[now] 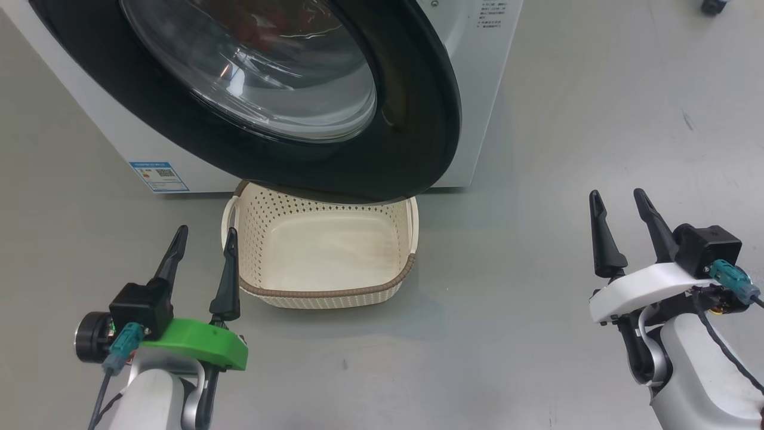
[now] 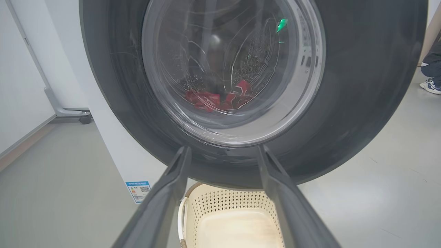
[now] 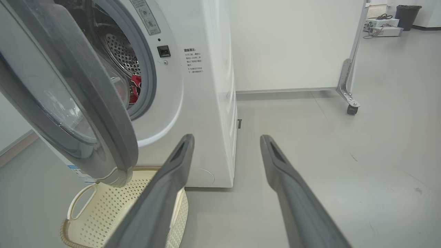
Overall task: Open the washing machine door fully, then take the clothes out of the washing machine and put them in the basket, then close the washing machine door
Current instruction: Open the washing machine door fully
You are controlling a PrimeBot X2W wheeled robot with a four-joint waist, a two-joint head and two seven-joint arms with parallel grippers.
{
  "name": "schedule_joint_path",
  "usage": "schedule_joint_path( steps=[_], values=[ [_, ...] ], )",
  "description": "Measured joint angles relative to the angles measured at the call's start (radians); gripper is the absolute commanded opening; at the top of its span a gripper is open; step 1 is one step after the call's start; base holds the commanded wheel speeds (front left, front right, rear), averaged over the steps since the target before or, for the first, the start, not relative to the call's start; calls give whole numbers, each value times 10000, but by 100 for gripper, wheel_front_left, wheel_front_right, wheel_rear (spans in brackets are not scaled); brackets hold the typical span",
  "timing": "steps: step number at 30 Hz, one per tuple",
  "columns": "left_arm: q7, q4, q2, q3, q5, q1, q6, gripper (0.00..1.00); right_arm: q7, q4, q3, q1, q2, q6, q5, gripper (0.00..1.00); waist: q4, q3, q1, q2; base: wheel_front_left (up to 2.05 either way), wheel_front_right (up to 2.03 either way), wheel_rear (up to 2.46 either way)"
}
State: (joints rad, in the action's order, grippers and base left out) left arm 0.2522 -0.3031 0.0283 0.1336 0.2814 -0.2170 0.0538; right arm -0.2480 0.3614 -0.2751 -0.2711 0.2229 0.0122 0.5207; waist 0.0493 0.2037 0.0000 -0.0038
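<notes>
Left gripper (image 1: 206,229): jaws wide, holding nothing. It is held well above the grey floor (image 1: 537,310), fingers pointing toward the washing machine door (image 1: 418,119); its inner finger is higher than the near left handle of the basket (image 1: 334,294), and they do not touch.

Right gripper (image 1: 616,192): jaws wide, also holding nothing. It is well apart from the basket, off to the right over bare floor.

The cream perforated basket stands on the floor directly before the washing machine (image 1: 477,89). Its far rim is tucked under the door's lower edge.

The door is partly open. From the right wrist view, its free edge (image 3: 117,144) stands clear of the machine front, exposing the grey gasket (image 3: 150,69) and the dimpled drum (image 3: 119,51).

The clothes (image 2: 206,100), red fabric, lie at the bottom of the drum and can be seen through the door glass.

A blue label (image 1: 159,176) sits at the machine's lower corner.
</notes>
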Motion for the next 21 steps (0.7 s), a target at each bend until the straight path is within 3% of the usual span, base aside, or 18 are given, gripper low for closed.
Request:
schedule_joint_path(
  steps=[20,21],
  values=[
    [0,-73,0,2,-13,129,0,100,-40,-8,221,136,-40,96,-485,100,-90,-69,0,0,0,0,0],
    [0,-73,0,2,-13,129,0,100,-40,-12,238,136,-42,96,-489,77,-92,-67,0,0,0,0,0]
  ],
)
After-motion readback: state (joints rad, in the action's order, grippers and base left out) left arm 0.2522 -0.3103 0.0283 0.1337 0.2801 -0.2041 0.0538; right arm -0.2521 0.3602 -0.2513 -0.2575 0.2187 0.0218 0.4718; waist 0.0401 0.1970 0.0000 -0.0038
